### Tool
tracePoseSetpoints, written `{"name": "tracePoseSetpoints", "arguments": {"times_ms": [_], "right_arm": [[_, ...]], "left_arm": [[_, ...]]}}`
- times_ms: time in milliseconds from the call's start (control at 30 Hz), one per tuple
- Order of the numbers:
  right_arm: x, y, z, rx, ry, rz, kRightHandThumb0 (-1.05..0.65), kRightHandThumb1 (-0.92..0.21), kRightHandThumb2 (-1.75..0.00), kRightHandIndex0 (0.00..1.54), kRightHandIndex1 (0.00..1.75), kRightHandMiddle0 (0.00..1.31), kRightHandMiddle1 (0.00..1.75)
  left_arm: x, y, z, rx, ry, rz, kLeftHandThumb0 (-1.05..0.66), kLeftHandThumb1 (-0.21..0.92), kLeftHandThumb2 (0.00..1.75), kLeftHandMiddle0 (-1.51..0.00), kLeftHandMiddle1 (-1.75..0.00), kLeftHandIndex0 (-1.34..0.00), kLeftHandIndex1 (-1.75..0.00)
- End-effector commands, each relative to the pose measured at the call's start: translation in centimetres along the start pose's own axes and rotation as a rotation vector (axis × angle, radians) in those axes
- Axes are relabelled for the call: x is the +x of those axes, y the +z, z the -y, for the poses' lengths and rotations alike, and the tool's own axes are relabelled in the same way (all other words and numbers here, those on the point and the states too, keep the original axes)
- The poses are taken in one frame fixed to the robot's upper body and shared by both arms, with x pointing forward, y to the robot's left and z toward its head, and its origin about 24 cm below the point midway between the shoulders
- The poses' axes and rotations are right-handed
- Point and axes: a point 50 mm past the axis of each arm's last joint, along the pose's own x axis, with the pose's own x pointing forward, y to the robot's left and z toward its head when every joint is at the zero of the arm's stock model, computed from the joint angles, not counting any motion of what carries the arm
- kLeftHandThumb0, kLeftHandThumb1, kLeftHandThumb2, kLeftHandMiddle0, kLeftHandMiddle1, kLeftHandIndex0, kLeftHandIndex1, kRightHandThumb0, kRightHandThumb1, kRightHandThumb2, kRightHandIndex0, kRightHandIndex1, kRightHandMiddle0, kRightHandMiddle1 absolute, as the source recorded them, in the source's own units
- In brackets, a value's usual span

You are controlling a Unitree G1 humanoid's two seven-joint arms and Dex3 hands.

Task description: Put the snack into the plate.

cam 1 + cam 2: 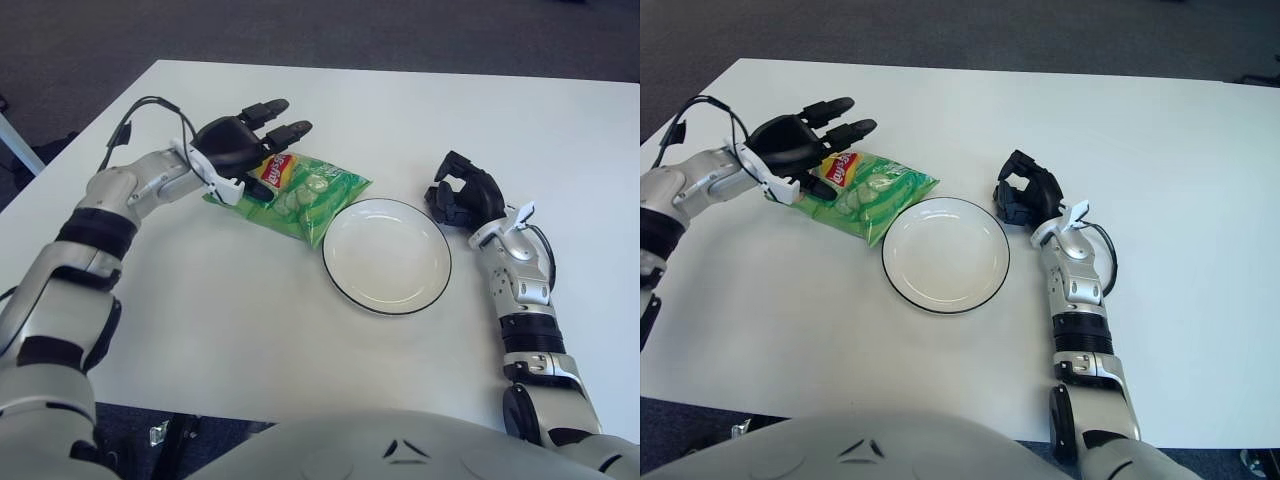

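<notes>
A green snack bag (305, 192) with a red and yellow label lies flat on the white table, its right corner touching the rim of the white plate (345, 280). The plate has a thin black edge and nothing in it. My left hand (252, 150) hovers over the bag's left end, palm down, fingers spread and pointing right, holding nothing. The thumb sits low at the bag's near left edge. My right hand (462, 195) shows just right of the plate with its fingers curled and nothing in them.
The white table (250, 330) runs to a near edge at the bottom and a far edge against dark carpet. A black cable (130, 115) loops off my left wrist.
</notes>
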Motion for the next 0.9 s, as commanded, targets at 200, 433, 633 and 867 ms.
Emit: {"name": "tracePoseSetpoints", "arguments": {"times_ms": [200,433,633,867], "right_arm": [[-1.8,-2.7,0.0,0.043,-0.034,-0.115,-0.47,-0.36,-1.26,1.27,1.75,0.58,1.75],[-1.8,-2.7,0.0,0.049,-0.029,-0.113,-0.47,-0.36,-1.26,1.27,1.75,0.58,1.75],[-1.8,-2.7,0.0,0.051,-0.022,-0.11,-0.47,-0.36,-1.26,1.27,1.75,0.58,1.75],[-1.8,-2.6,-0.1,0.041,-0.025,-0.105,-0.47,-0.37,-1.26,1.27,1.75,0.58,1.75]], "left_arm": [[1.2,0.4,-0.7,-0.143,-0.168,0.051,-0.99,0.79,0.07,0.0,0.0,0.0,0.0],[1.7,0.8,-1.1,-0.219,-0.276,0.067,-0.89,0.72,0.04,0.0,0.0,0.0,0.0],[2.0,1.1,-1.4,-0.246,-0.318,0.078,-0.92,0.72,0.04,0.0,0.0,0.0,0.0],[2.2,1.1,-1.6,-0.276,-0.352,0.089,-0.94,0.73,0.05,0.0,0.0,0.0,0.0]]}}
